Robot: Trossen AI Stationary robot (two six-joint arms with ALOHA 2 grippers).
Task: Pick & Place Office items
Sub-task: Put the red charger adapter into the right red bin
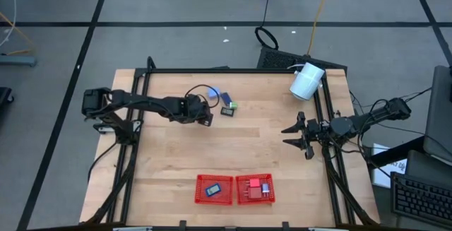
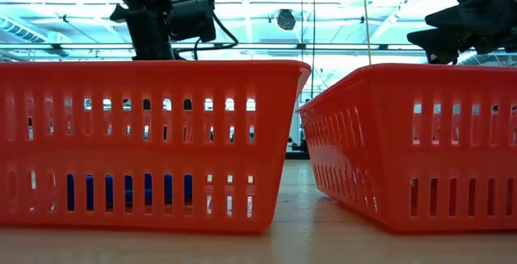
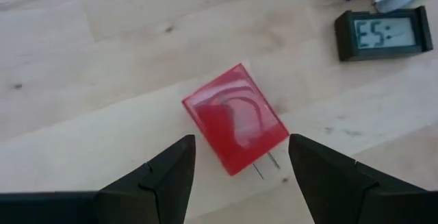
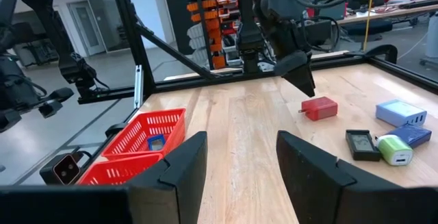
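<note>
My left pincer (image 3: 239, 166) spread, hovering over red plug block (image 3: 235, 118) on tabletop (image 3: 82, 80); block between my fingers, just ahead, prongs pointing back toward pincer. Right pincer (image 1: 296, 136) spread, well apart. Left arm nearer.

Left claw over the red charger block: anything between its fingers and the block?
Nothing visible. The left claw hangs open just above the red charger block, with bare wood on both sides of it. The small black clock and the blue pieces lie farther off, clear of the fingers.
</note>
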